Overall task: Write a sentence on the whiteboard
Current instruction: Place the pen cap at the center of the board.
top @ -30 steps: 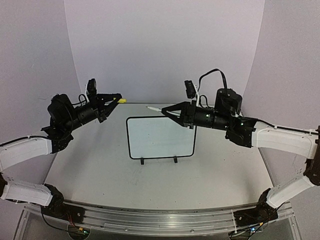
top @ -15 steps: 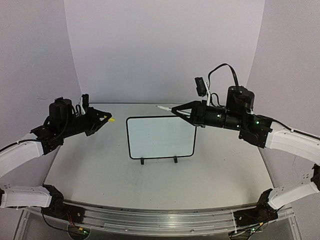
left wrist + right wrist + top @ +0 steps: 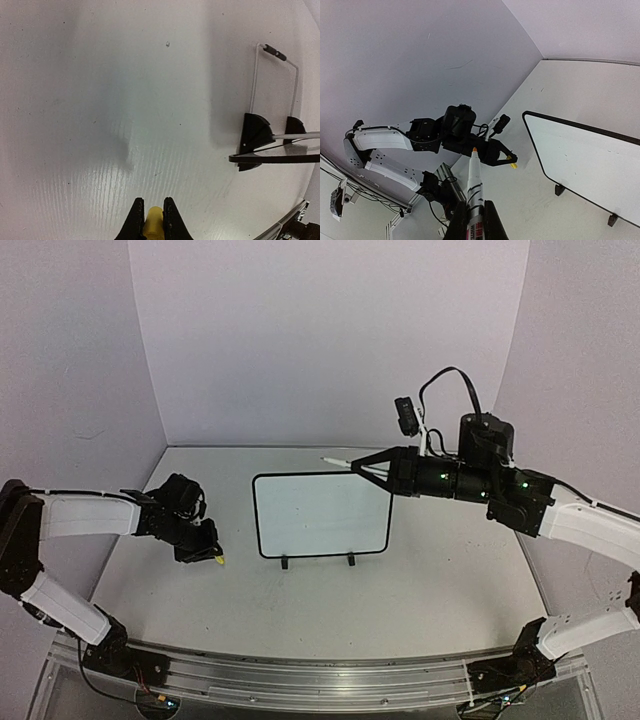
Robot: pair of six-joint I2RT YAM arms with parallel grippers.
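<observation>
The whiteboard (image 3: 320, 515) stands on its two black feet mid-table; its face looks blank and no sentence shows on it. My right gripper (image 3: 364, 469) is shut on a white marker (image 3: 475, 186) and holds it in the air above the board's upper right corner, its uncapped orange tip (image 3: 474, 149) pointing left. My left gripper (image 3: 213, 555) is shut on the yellow marker cap (image 3: 153, 224) and sits low over the table, left of the board. The left wrist view shows the board (image 3: 278, 158) edge-on with its feet. The right wrist view shows the board (image 3: 590, 160) and the left gripper (image 3: 510, 162).
The white table (image 3: 300, 590) is walled by pale panels at the back and sides. An aluminium rail (image 3: 300, 680) runs along the near edge with the arm bases. The right arm's cable loops above its wrist (image 3: 450, 380).
My left arm has swung down from a raised pose to just above the table, left of the board, still holding the cap. My right gripper has drifted slightly right with the marker.
</observation>
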